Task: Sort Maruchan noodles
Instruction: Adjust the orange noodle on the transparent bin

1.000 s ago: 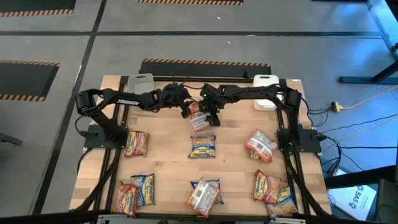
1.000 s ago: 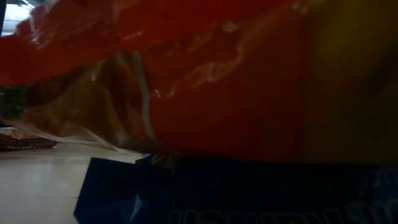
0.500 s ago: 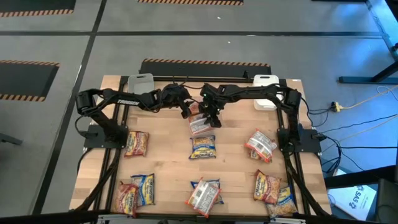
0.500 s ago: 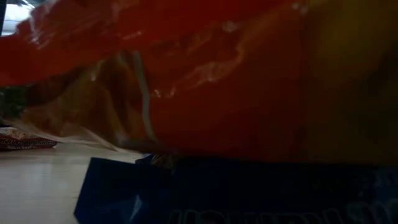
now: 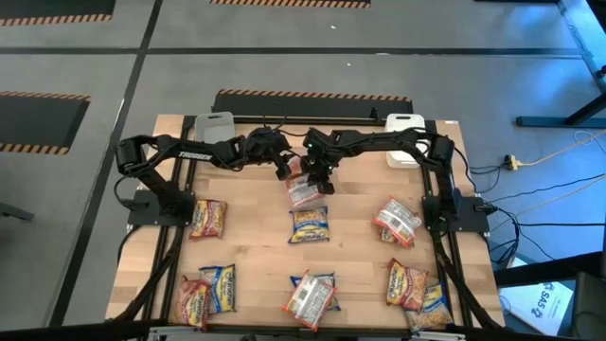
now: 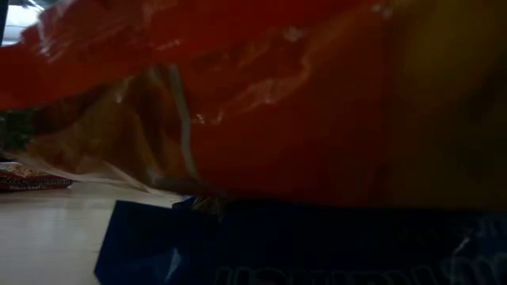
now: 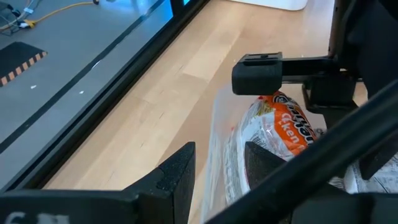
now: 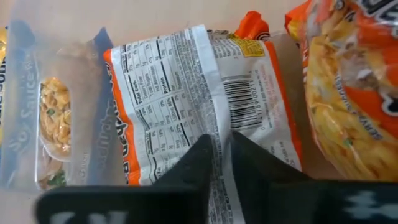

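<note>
A noodle packet point(image 5: 305, 194) lies white back up on the table's far middle, its nutrition label point(image 8: 161, 99) showing. My right gripper point(image 5: 320, 180) point(image 8: 217, 155) stands over it, shut on its back seam. Beside it an orange packet point(image 8: 348, 81) point(image 7: 283, 124) sits between the fingers of my left gripper point(image 5: 284, 171) point(image 7: 219, 177), which comes in from the table's left. A blue packet point(image 8: 43, 106) lies next to the white-backed one. My left gripper has the orange packet's clear end seal point(image 7: 217, 137) between its two fingers, which slant down from the table's left. Whether the packet rests on the table does not show. My right gripper pinches the raised back seam point(image 8: 219, 127) of the white-backed packet between its two fingers, from above and slanting toward the near edge. The fingers lie across the seam. The packet lies flat on the table.
More packets lie spread over the table: at the left point(image 5: 208, 218), the middle point(image 5: 310, 224), the right point(image 5: 396, 220) and along the near edge point(image 5: 311, 296). White bins stand at the far corners point(image 5: 215, 126) point(image 5: 405, 123). An orange-red packet point(image 6: 277, 103) blocks the low view.
My right gripper has turned a little over the white-backed packet. That packet and the blue one next to it have shifted slightly toward the near edge; the other packets keep their places.
</note>
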Controlling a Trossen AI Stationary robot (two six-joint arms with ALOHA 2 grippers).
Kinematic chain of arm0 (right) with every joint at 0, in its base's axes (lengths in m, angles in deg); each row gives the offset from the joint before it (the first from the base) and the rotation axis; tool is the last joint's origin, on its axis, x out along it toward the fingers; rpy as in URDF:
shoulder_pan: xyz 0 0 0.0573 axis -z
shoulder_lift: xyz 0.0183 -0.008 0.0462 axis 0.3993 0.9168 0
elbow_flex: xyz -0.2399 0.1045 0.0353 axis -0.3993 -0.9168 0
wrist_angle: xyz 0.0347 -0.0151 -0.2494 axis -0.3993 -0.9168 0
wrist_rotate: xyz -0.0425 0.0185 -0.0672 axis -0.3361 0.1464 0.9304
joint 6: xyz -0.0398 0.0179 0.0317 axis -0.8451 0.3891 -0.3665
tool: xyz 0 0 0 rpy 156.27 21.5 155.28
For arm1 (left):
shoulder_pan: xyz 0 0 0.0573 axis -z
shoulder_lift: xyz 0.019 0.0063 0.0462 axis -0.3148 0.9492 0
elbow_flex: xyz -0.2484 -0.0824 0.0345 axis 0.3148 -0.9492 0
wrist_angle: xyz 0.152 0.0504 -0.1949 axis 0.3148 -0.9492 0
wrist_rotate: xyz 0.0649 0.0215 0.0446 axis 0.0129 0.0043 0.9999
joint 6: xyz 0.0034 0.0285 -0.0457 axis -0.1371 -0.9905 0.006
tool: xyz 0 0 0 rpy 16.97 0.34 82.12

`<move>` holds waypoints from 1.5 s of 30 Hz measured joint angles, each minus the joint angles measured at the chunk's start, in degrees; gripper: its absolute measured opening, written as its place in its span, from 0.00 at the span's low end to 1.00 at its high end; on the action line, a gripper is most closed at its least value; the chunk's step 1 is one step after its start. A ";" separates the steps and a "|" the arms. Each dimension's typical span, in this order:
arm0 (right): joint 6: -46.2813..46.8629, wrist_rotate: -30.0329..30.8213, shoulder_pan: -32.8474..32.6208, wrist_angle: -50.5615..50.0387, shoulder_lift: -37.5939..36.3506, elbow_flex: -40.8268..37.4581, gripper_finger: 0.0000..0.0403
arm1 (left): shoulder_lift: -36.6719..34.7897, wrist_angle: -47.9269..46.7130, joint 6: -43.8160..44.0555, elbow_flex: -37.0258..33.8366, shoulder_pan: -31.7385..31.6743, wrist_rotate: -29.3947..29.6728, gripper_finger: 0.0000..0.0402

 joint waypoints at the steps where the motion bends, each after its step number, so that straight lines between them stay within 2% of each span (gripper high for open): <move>1: -0.47 0.14 -0.01 -0.02 0.01 0.00 0.09 | 0.00 0.00 0.00 0.00 0.00 0.00 0.33; 3: -0.99 0.27 -0.02 0.07 0.03 -0.02 0.02 | 0.00 0.00 -0.02 0.00 0.00 0.00 0.33; 8: -2.21 1.46 -0.30 0.14 -0.70 -0.20 0.01 | 0.00 0.00 -0.14 0.00 0.00 -0.02 0.33; 25: -9.65 22.39 -5.57 1.66 -9.02 -0.42 0.00 | -0.02 0.98 -1.01 0.20 0.24 -0.50 0.33; 28: -8.37 23.29 -5.64 0.61 -9.69 -0.42 0.00 | -0.02 0.96 -1.94 0.20 0.50 -0.41 0.33; 33: -0.29 23.05 -5.66 -4.16 -10.01 -0.33 0.00 | -0.02 1.53 -1.20 0.11 1.52 -0.55 0.33; 39: 2.99 25.32 -5.02 -12.18 -11.70 -0.31 0.10 | -1.74 0.84 -1.11 0.42 3.03 -0.70 0.33; 45: 5.63 20.76 -3.20 -18.37 -16.03 -0.22 0.24 | -7.42 0.05 -1.12 0.60 4.31 -1.89 0.36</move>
